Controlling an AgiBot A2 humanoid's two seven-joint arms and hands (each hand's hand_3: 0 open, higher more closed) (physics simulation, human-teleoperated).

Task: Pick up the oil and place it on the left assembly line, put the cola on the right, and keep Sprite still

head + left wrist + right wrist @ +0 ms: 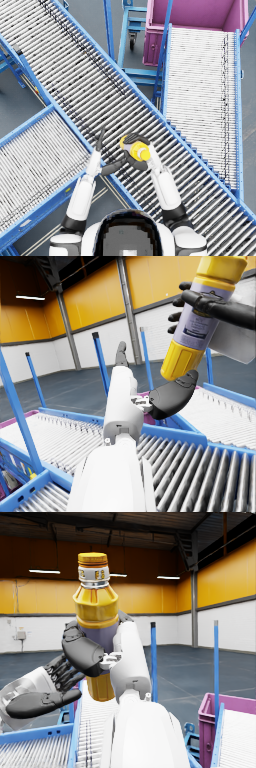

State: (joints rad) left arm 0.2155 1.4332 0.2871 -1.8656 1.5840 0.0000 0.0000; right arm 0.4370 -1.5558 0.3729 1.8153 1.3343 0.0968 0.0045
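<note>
The oil bottle (138,151) is yellow with a purple label and is tilted above the middle conveyor. My right hand (132,139) grips it around the body, seen clearly in the right wrist view, where the right hand (82,653) wraps the oil bottle (95,619). My left hand (111,164) is right beside it with its fingers spread, one pointing up. In the left wrist view the left hand (167,398) has its thumb just under the base of the oil bottle (197,323); I cannot tell if it touches. No cola or Sprite shows.
The long diagonal roller conveyor (75,65) runs beneath both hands. A left roller line (35,160) lies lower left, a right roller line (200,90) upper right with a magenta bin (195,15) at its far end. Blue frame rails edge each line.
</note>
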